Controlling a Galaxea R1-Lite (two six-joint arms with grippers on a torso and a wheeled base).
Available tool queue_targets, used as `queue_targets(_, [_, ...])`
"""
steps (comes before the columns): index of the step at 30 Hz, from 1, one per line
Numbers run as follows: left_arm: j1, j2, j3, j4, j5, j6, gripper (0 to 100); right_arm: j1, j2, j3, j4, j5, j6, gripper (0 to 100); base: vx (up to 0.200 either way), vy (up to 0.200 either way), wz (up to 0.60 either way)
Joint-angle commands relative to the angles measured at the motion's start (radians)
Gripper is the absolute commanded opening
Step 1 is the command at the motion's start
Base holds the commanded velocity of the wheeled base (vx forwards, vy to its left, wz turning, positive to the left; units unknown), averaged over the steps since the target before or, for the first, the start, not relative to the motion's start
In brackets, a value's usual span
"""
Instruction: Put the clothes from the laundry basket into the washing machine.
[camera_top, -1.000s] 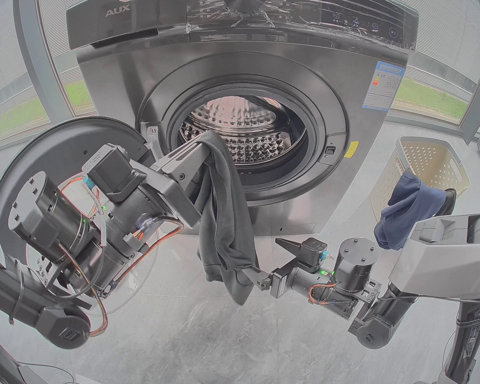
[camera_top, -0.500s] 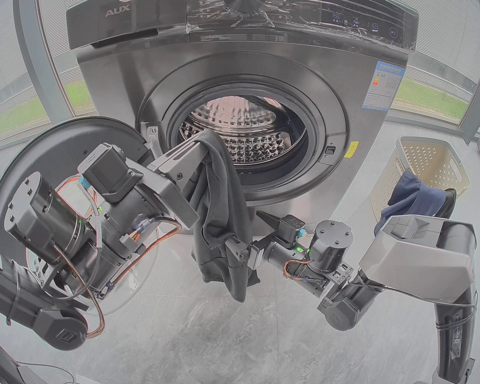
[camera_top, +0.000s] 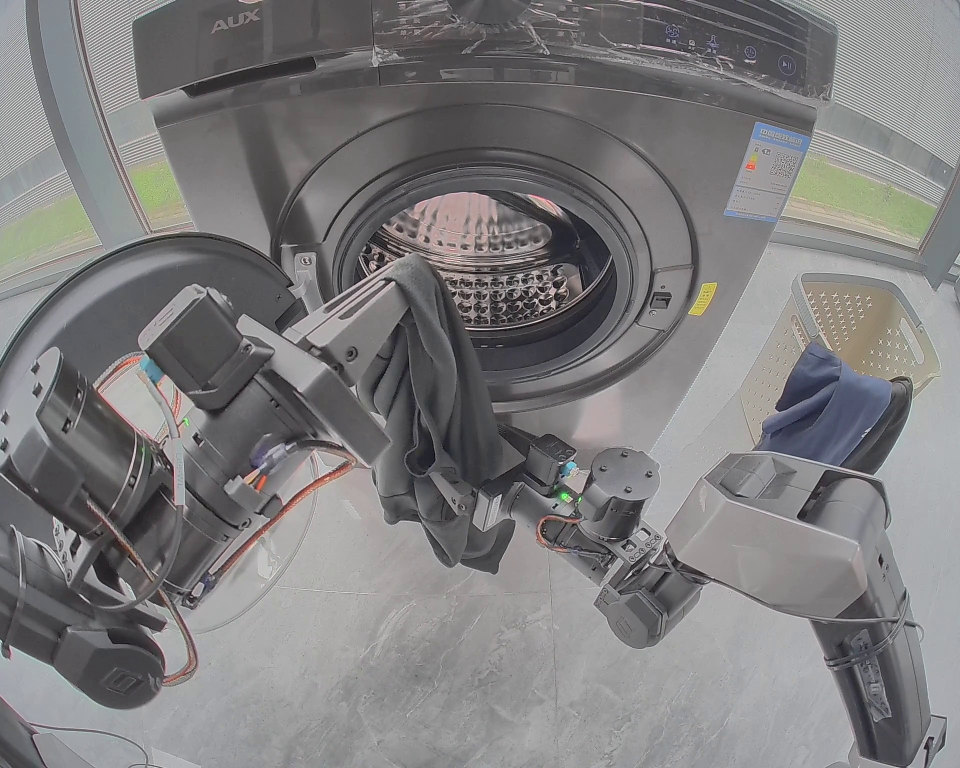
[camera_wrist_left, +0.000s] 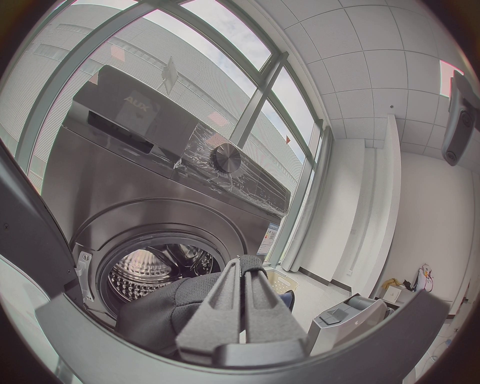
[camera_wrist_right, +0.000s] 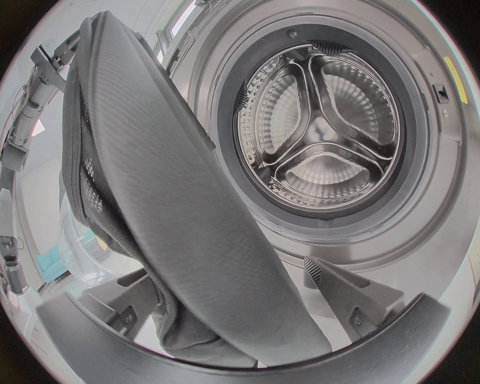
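A dark grey garment (camera_top: 440, 420) hangs in front of the washing machine's open drum (camera_top: 480, 270). My left gripper (camera_top: 400, 278) is shut on its top edge, level with the drum mouth; the left wrist view shows the gripper (camera_wrist_left: 243, 264) pinching the cloth (camera_wrist_left: 165, 305). My right gripper (camera_top: 462, 497) is around the garment's lower part, open, with the cloth (camera_wrist_right: 175, 200) draped between its spread fingers (camera_wrist_right: 345, 290). A blue garment (camera_top: 825, 405) hangs over the rim of the beige laundry basket (camera_top: 870, 315) at the right.
The machine's round door (camera_top: 120, 290) stands swung open at the left, behind my left arm. The drum (camera_wrist_right: 320, 120) holds no clothes. Bare grey floor (camera_top: 420, 680) lies in front of the machine.
My right arm has swung left to the hanging garment, and its lower part now hangs between the right gripper's fingers. The left gripper has shifted slightly left with the garment.
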Motion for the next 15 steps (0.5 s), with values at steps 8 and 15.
queue_targets(8, [0.008,0.002,0.006,-0.001,0.002,-0.009,0,-0.004,0.034,-0.049,-0.013,-0.007,0.001,0,0.0,0.0,0.0])
queue_targets(15, [0.069,0.024,0.01,0.003,0.011,-0.007,0,-0.028,-0.099,0.132,-0.015,-0.047,0.003,0,0.0,0.0,0.0])
